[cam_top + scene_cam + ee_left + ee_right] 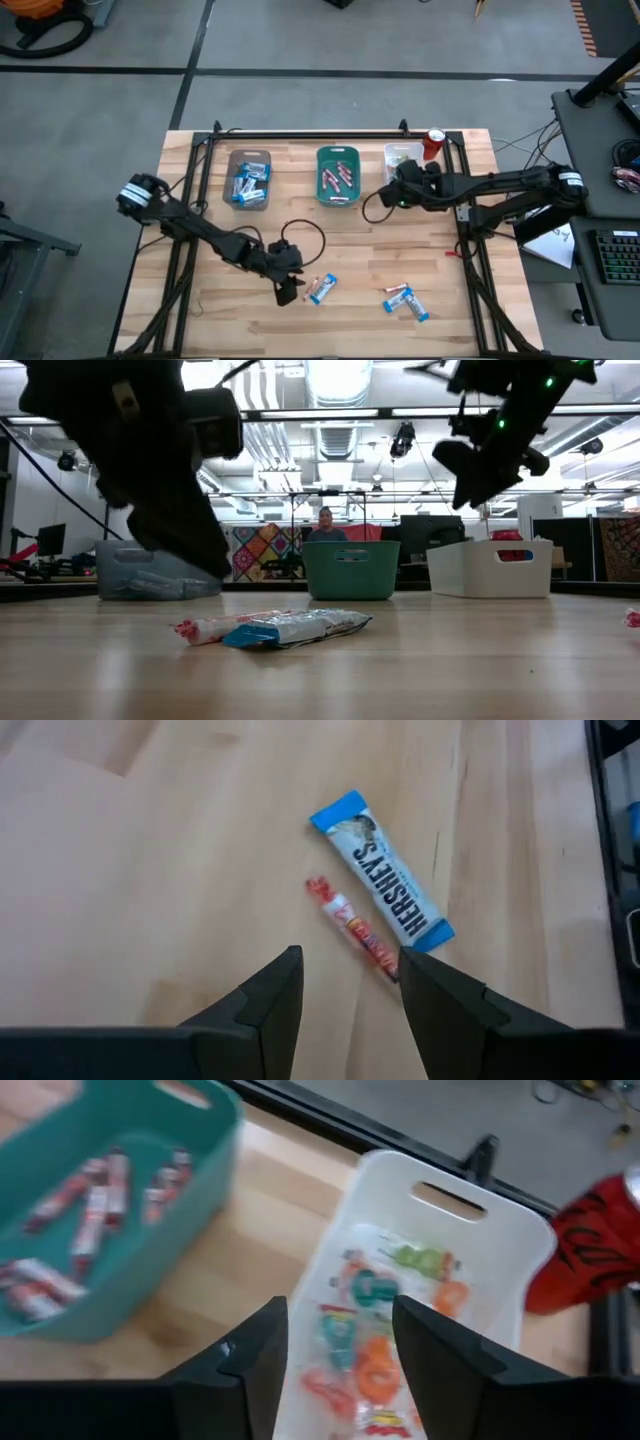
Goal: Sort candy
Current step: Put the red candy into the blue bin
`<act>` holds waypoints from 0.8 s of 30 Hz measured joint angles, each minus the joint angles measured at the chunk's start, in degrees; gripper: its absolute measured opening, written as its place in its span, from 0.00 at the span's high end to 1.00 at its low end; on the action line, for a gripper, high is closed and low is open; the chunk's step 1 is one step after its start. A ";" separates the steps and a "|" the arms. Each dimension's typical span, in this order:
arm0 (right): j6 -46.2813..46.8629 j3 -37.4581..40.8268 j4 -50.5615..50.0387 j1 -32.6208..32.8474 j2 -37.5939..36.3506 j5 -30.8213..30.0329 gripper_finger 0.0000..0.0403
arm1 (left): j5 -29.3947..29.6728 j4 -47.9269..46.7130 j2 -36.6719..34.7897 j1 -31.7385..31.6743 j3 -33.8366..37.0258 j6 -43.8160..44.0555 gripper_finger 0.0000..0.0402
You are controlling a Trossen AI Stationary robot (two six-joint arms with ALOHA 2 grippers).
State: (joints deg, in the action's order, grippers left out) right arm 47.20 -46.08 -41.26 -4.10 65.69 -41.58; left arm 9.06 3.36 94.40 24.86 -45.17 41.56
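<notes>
Candy was spread across three trays at the table's 12 o'clock edge and the bare wood toward 6 o'clock.

The brown tray [249,180], at about 11 o'clock, held blue-and-white bar wrappers [245,186]. The teal tray [338,175], at 12 o'clock, held slim red-and-white sticks [92,1208] lying in a loose heap. The white tray [450,1250], at about 1 o'clock, held small orange, green and red pieces [375,1335] in clear wrappers. A red can [434,143] stood just beside the white tray, on its 3 o'clock side.

Loose on the table: one blue-and-white bar [381,872], wrapper printed with dark lettering and blue at both ends, with a slim red stick [353,926] lying just beside it, roughly parallel. In the overhead view this pair sat at about 6 o'clock from table centre. A second small cluster [406,300] of blue-and-white and red wrappers lay at about 5 o'clock, apart from the first pair.

Left gripper [350,990]: hovered just beside the bar-and-stick pair, fingers spread moderately with nothing between them; the stick's near end lay close to one fingertip.

Right gripper [338,1342]: positioned above the white tray, fingers apart, nothing held; the pieces lay in the tray below the gap.

A person [325,520] was visible in the room beyond the table.
</notes>
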 joint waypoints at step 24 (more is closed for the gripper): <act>10.86 -2.17 3.11 24.97 1.60 -6.43 0.59 | 9.98 4.20 9.55 4.26 -3.89 1.68 0.63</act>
State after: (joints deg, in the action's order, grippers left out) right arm 58.06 -48.25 -38.16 20.88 67.29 -48.01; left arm 19.04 7.55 103.95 29.12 -49.06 43.24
